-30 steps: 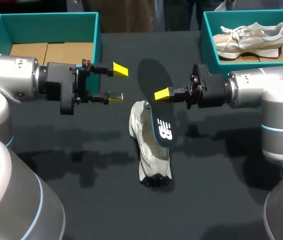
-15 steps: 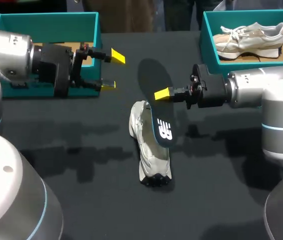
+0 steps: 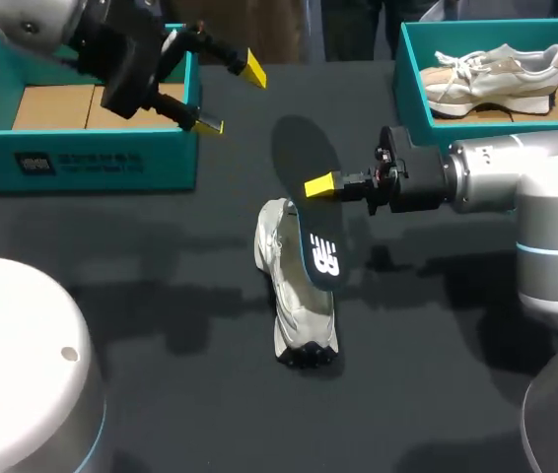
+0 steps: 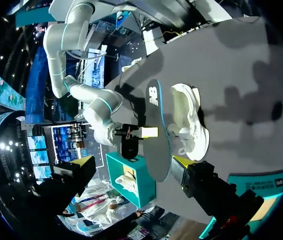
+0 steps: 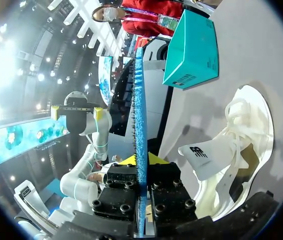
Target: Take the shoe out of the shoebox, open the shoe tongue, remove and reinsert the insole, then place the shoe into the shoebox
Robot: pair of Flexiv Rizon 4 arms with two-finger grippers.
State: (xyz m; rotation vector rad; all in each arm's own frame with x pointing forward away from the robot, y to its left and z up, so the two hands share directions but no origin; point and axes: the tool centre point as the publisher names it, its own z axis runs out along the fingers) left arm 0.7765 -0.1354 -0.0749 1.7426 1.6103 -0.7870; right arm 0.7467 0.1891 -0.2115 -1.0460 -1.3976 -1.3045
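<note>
Insole (image 3: pixel 299 153), judged light & floppy, is pinched edge-on by right claw (image 3: pixel 316 184) over shoe (image 3: pixel 294 296) at mid-tabletop, prob. best gripped nr stiffer heel; left claw (image 3: pixel 230 98) is spread wide by far-left box (image 3: pixel 82 163).

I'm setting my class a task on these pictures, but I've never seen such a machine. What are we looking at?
This is a robot with two arms at a dark table. One picture looks down from above and behind; the two round ones come from wrist cameras. Each arm ends in an end effector with two yellow-tipped fingers. The right end effector is shut on a dark insole, held roughly flat over a pale shoe lying on the table. The left end effector is open and empty, by a teal box. A second box holds another shoe.
</note>
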